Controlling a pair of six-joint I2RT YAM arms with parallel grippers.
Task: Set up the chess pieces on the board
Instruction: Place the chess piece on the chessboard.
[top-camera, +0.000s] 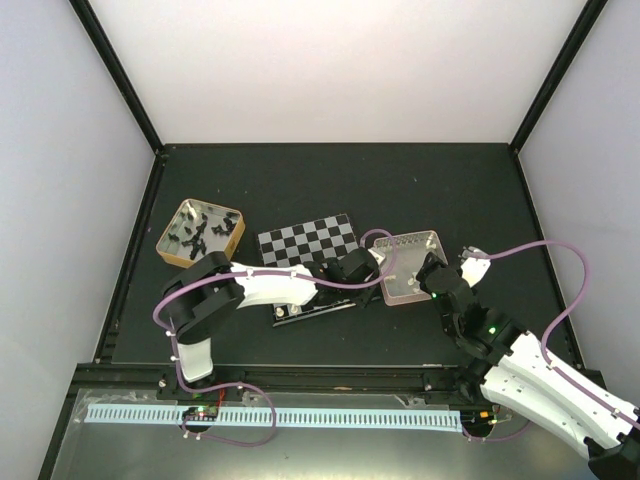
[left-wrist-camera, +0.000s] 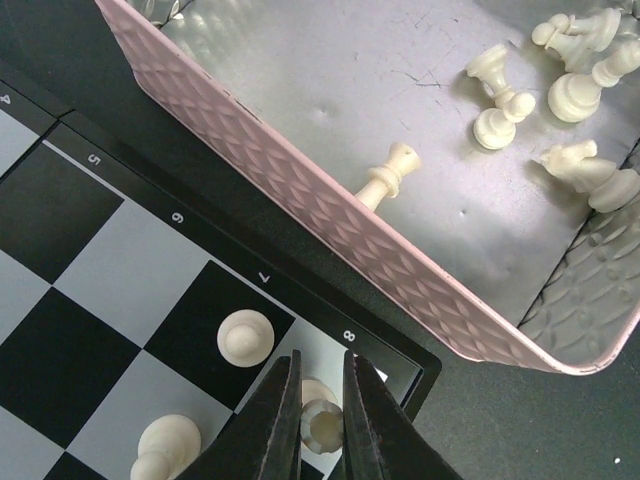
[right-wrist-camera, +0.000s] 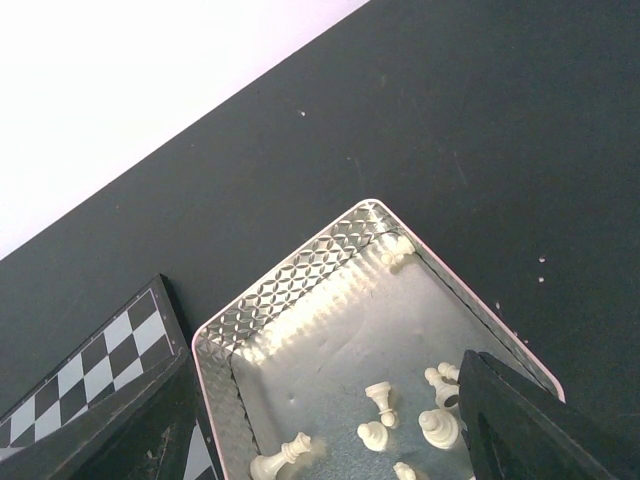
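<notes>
Left gripper (left-wrist-camera: 320, 378): clamped on cream chess piece (left-wrist-camera: 322, 428) at the board (left-wrist-camera: 100, 260) corner.
Right gripper (right-wrist-camera: 325, 400): jaws wide apart above pink tray (right-wrist-camera: 225, 345) beside the board.

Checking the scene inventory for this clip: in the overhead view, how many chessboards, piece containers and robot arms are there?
Chessboard: 1
Containers: 2, pink tray and gold-rimmed tin
Robot arms: 2, left arm and right arm
Total: 5
</notes>
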